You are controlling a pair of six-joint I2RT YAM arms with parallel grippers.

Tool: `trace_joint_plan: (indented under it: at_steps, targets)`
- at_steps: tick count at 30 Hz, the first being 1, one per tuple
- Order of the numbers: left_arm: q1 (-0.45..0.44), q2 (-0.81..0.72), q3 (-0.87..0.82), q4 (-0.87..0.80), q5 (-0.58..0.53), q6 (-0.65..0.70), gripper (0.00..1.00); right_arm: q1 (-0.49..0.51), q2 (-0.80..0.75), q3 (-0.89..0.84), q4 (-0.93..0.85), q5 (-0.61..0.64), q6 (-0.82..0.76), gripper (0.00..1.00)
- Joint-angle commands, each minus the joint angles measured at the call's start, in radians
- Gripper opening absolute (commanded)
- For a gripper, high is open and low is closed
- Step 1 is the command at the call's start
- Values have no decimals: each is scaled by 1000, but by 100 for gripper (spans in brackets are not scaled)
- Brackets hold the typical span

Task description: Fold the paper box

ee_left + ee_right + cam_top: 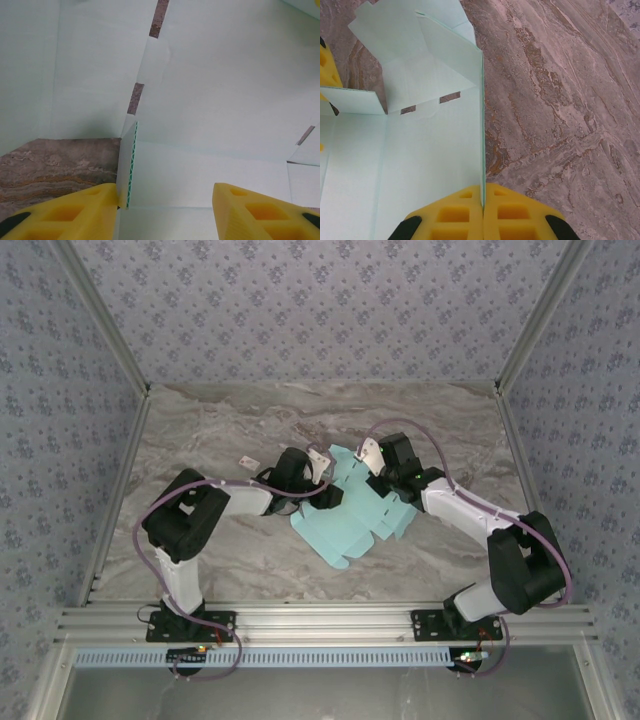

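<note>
The paper box (215, 100) is cut off by the left wrist view's edges (on all four sides).

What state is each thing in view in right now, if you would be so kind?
paper box, partly folded, some flaps raised, not yet closed up.
left gripper, open, fingers apart over a panel of the paper box.
right gripper, shut on a raised panel edge of the paper box.
white tag, lying loose, apart from the paper box.
</note>
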Motion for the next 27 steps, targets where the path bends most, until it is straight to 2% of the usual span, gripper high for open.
trace_joint_plan:
  at_steps: [1, 7, 19, 27]
  targets:
    - [-10, -17, 11, 63, 71, 24, 52, 3, 3, 31, 3, -18, 24, 0]
    - [-31, 0, 19, 49, 122, 54, 52, 3, 2, 32, 2, -23, 27, 0]
    - [-49, 64, 52, -24, 134, 102, 52, 1, 1, 23, 13, -41, 51, 0]
    - [-45, 18, 45, -38, 166, 99, 52, -9, -22, 6, 19, -46, 52, 0]
